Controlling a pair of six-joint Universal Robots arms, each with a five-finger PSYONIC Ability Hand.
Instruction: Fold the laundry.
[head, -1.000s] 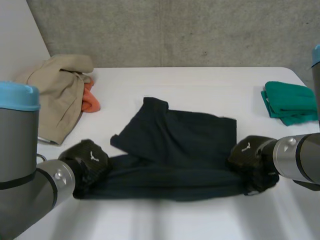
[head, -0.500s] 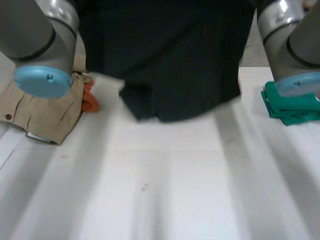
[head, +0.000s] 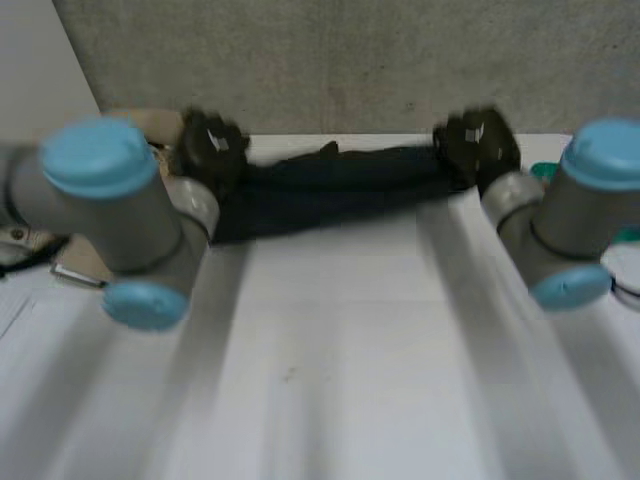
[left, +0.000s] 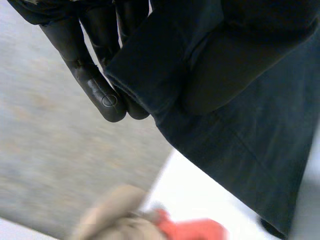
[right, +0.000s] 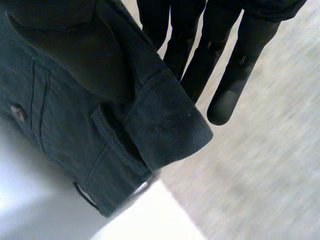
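The near tabletop (head: 330, 380) lies bare where, a second ago, the two hands held the dark garment (head: 330, 185) down low. Half a second ago it hung lifted high, close before the head camera. Now the two arms, left (head: 120, 210) and right (head: 560, 220), reach to the far side. The one dark garment is stretched there between them as a long, narrow band, just before the grey wall (head: 350, 60); whether it rests on the surface I cannot tell. The left hand (head: 210, 145) pinches one end between thumb and fingers (left: 95, 85), and the right hand (head: 478, 145) clamps the other end the same way, its fingers (right: 230, 85) straight behind the cloth. That end shows a waistband, a belt loop and one button (right: 19, 111). Beyond the left hand lie one beige garment (left: 107, 215) and one orange cloth (left: 190, 230). One green cloth (head: 543, 171) peeks out beside the right arm.
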